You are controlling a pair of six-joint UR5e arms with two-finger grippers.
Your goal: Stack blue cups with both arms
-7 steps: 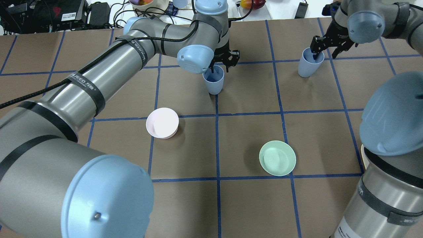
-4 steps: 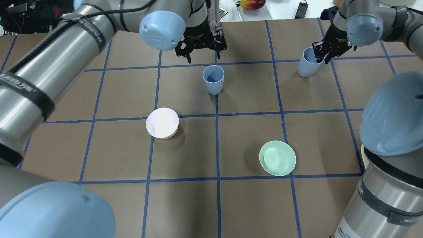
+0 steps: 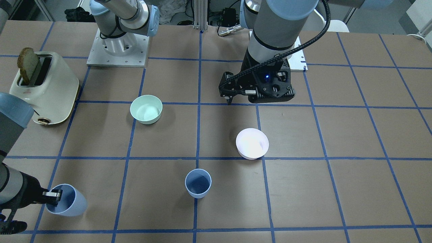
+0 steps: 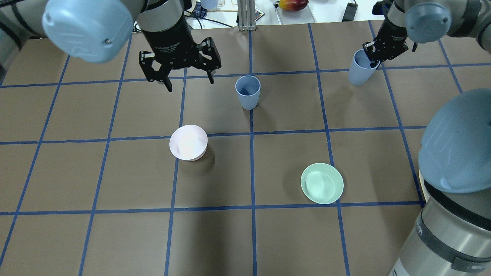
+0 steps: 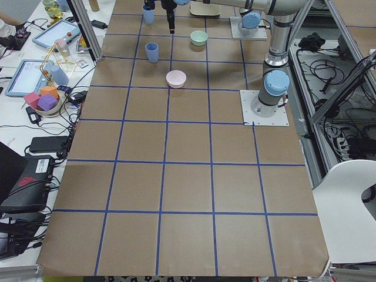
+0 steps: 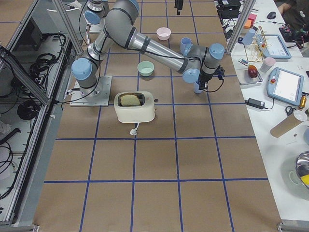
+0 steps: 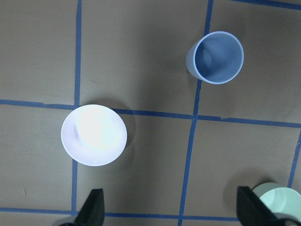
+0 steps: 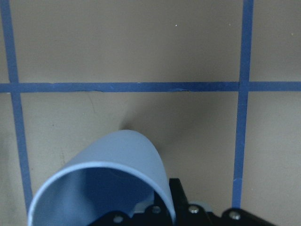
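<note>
This is a robot lab. Robot arms (image 6: 145, 46) are bolted on metal plates (image 5: 249, 117) to a big table (image 5: 188, 188) covered in brown paper with a grid of blue tape. In the exterior left view, tablet screens (image 5: 24, 75) and a black power box (image 5: 41, 144) lie at 9 o'clock, loose cables (image 5: 346, 88) at 3 o'clock, a white chair (image 5: 349, 205) at 4 o'clock

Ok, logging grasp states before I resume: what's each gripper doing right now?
Left gripper: open, holding nothing.
Right gripper: closed on the rim of a blue cup.
</note>
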